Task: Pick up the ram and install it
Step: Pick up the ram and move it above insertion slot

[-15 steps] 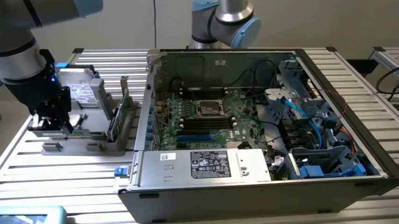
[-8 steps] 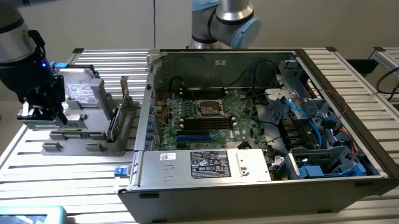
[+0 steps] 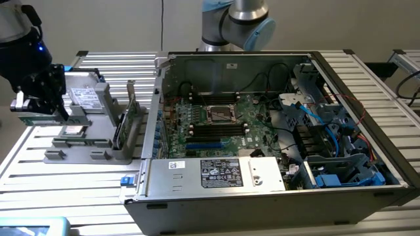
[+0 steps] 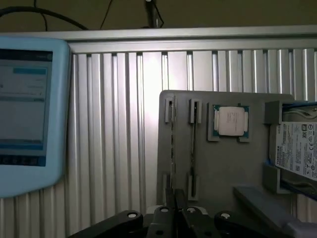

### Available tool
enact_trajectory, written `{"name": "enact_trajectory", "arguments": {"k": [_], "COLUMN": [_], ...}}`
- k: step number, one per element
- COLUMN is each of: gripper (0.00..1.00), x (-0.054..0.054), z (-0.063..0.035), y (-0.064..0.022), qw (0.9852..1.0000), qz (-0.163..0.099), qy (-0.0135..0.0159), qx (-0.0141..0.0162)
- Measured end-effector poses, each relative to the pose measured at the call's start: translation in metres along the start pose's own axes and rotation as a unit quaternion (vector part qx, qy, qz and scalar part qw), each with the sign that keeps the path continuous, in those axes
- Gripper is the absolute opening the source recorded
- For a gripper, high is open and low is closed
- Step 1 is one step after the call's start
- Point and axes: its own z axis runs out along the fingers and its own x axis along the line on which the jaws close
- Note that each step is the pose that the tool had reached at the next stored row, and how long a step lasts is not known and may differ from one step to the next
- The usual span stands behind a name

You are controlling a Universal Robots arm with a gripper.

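In the exterior view my gripper [image 3: 39,114] hangs at the far left, above the grey fixture tray [image 3: 82,155]. It is shut on the ram [image 3: 26,120], a thin dark-green stick held level just under the fingers. In the wrist view the gripper [image 4: 174,207] shows its two fingers pressed close together, over the near edge of the tray [image 4: 223,173]. The open computer case [image 3: 367,105] lies toward the exterior view's right. Its motherboard [image 3: 253,105] carries long black slots [image 3: 217,130] on either side of the processor socket [image 3: 220,113].
The tray also carries a processor chip [image 4: 230,120], a hard drive [image 4: 299,148] and a larger upright card [image 3: 129,115] with a metal bracket. A blue-framed tablet [image 4: 27,114] lies beside the tray on the slatted aluminium table [image 3: 72,189]. The case's power supply [image 3: 220,174] sits along its near wall.
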Motion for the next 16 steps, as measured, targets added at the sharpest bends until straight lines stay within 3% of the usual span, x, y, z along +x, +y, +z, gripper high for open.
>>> {"name": "enact_trajectory", "arguments": {"k": [10,16], "gripper": [0.13,0.13], "x": [0.01,0.015], "z": [-0.0457,-0.0704], "y": [-0.0294,-0.054], "qw": [1.0,1.0], "qz": [0.0,0.0], "qy": [-0.0013,-0.0015], "qx": [-0.0001,-0.0006]}}
